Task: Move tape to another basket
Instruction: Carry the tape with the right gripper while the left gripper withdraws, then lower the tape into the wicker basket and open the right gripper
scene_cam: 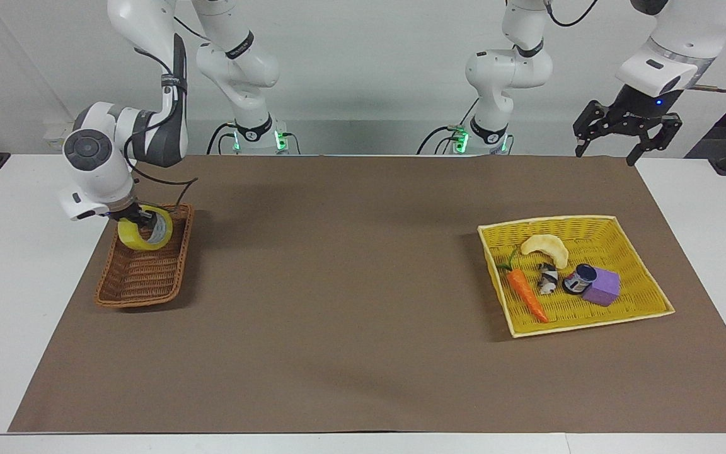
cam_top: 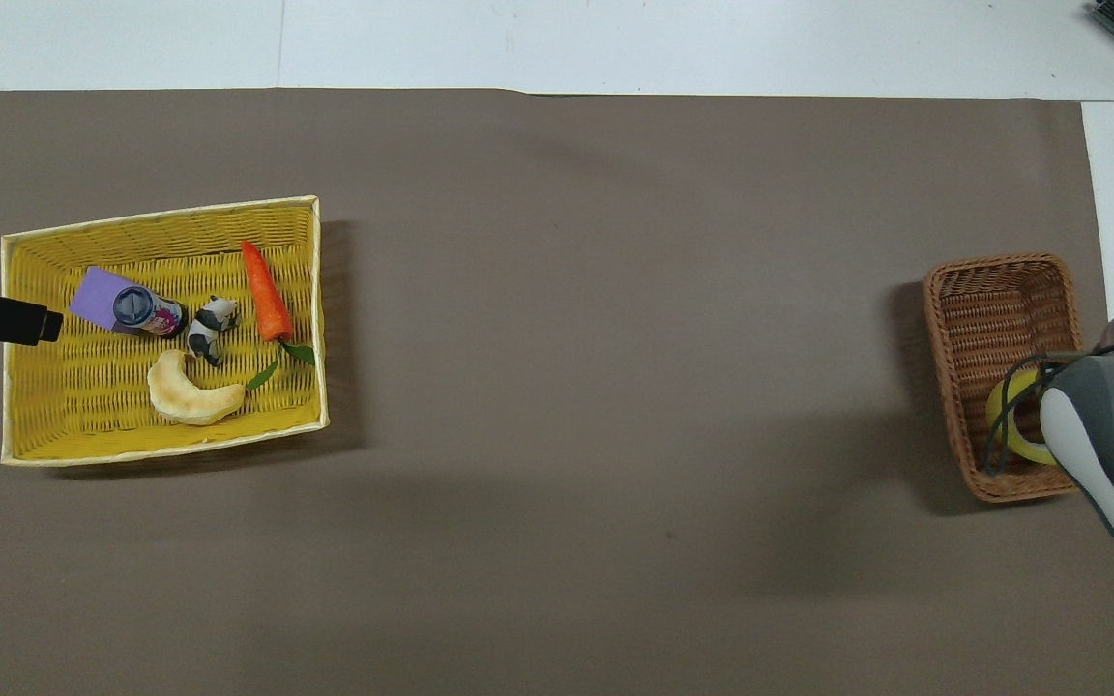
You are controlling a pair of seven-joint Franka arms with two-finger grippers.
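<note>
The yellow tape roll (scene_cam: 146,234) is at my right gripper (scene_cam: 138,222), which is opening to let go of its rim. It is upright and low over the end of the brown wicker basket (scene_cam: 142,285) nearest the robots. I cannot tell whether it touches the basket's bottom. In the overhead view the tape (cam_top: 1008,418) is partly hidden under the right arm, inside the basket's outline (cam_top: 992,309). My left gripper (scene_cam: 609,150) is open and empty, raised over the table's edge at the left arm's end. One of its fingers (cam_top: 6,324) shows in the overhead view.
A yellow square woven tray (scene_cam: 574,327) lies at the left arm's end of the brown mat. It holds a carrot (scene_cam: 527,294), a bread crescent (scene_cam: 547,248), a small black-and-white figure (scene_cam: 548,279), a can (scene_cam: 580,278) and a purple block (scene_cam: 604,287).
</note>
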